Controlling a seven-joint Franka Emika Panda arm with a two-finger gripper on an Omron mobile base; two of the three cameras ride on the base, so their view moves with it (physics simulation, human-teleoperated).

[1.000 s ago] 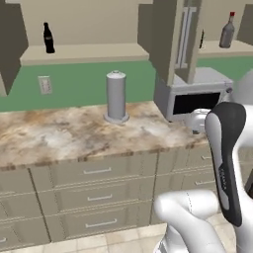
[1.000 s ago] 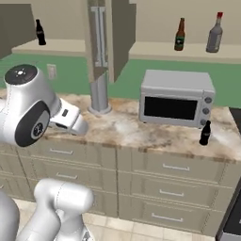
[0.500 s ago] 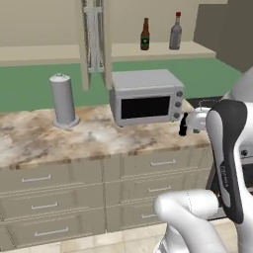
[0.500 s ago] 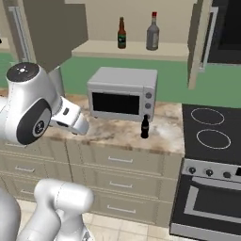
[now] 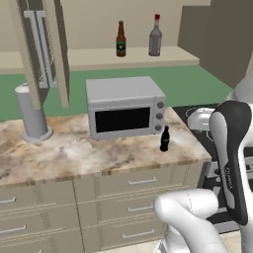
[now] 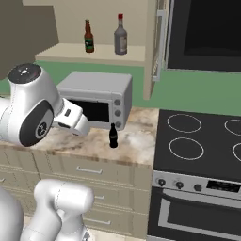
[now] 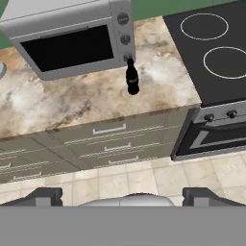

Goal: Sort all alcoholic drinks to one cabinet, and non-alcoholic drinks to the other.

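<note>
One small black cola bottle [image 5: 165,139] [image 6: 113,136] [image 7: 132,77] stands upright on the marble counter, just in front of the microwave's right end. On the open cabinet shelf above stand the brown beer bottle [image 5: 120,39] [image 6: 88,36] with a green label and, right of it, the grey bottle [image 5: 155,36] [image 6: 121,36] with a red cap. My gripper [image 7: 123,197] is open with nothing between its fingers. It hangs out in front of the counter and looks down at the cola bottle from well short of it.
A grey microwave [image 5: 123,106] [image 6: 96,96] sits at the back of the counter [image 5: 74,158]. A black stove [image 6: 197,141] adjoins the counter on the right. A paper towel holder [image 5: 29,111] stands at the left. An open cabinet door [image 5: 42,49] hangs above it. Drawers line the counter front.
The whole scene has slid left as the base drove right, which brought the microwave, the cola bottle and the stove nearer the middle. The gripper has stayed open.
</note>
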